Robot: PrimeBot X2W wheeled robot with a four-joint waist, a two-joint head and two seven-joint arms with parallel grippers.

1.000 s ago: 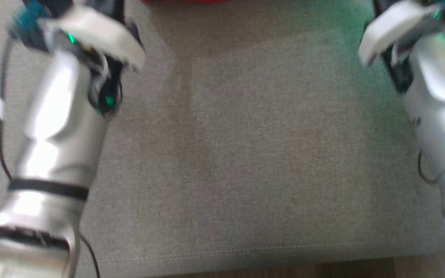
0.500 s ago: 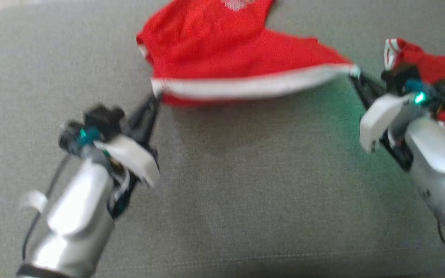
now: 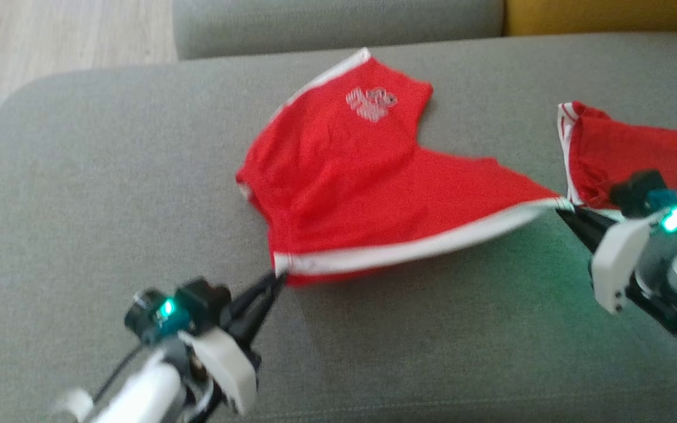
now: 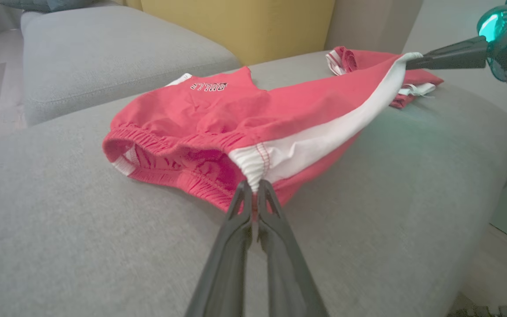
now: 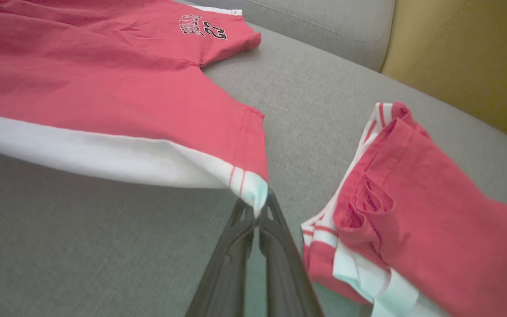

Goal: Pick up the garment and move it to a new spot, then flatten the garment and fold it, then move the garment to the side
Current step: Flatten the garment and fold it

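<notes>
The red shorts (image 3: 350, 176) lie spread across the middle of the grey sofa cushion (image 3: 97, 188), with the far leg flat on the fabric and a pale print on it. My right wrist view shows that print as lettering with the number 23. The near edge, a white stripe (image 3: 409, 249), is raised a little off the cushion and stretched nearly straight between my two tools.

My left tool (image 3: 277, 277) is pinched closed on the gathered waistband end of that stripe, its fingers pressed together with the elastic bunched between the tips. My right tool (image 3: 563, 210) is clamped on the opposite end, at the hem corner of the leg.

Just beside my right tool, on the right end of the cushion, sits a second red garment (image 3: 632, 150) with white trim, folded and apart from the shorts. Behind the cushion are another grey seat (image 3: 338, 23) and a yellow cushion (image 3: 597, 14). Pale wooden floor (image 3: 50, 35) shows at the far left.
</notes>
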